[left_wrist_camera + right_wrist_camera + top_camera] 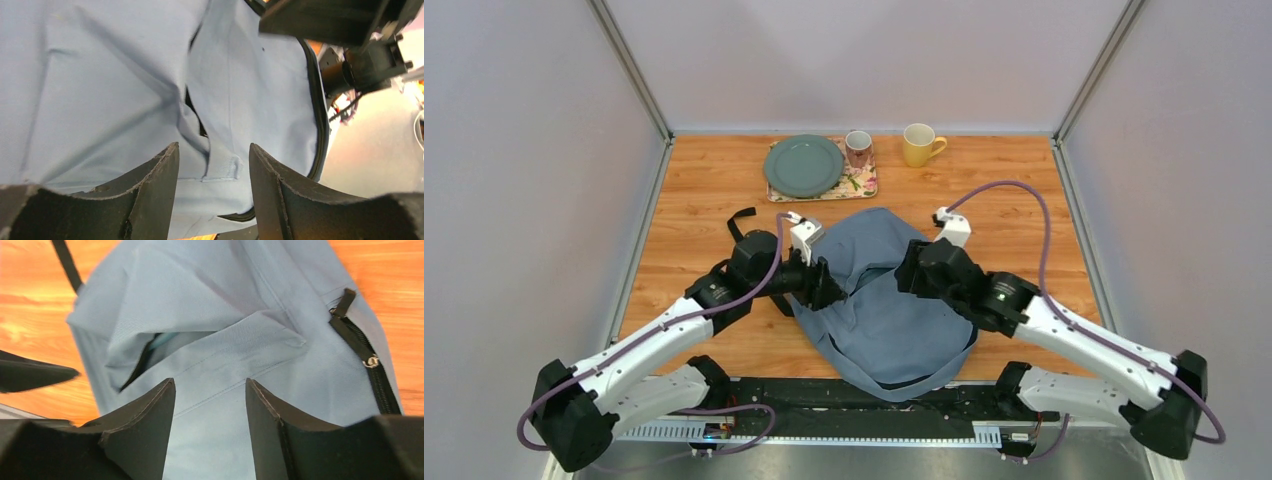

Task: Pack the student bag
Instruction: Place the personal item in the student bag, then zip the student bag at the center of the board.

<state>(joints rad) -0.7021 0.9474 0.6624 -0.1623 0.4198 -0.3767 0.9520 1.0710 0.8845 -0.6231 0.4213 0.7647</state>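
No text, label or number can be read anywhere.

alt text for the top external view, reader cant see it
A grey-blue student bag lies on a wooden table, the left gripper and right gripper reaching onto it from either side. Beyond it, a green plate and a patterned mug sit on a floral tray, with a yellow mug beside the tray.

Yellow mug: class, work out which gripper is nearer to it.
Right. The right gripper hangs over the student bag almost directly below the yellow mug in the top view; the left gripper is lower and well to its left.
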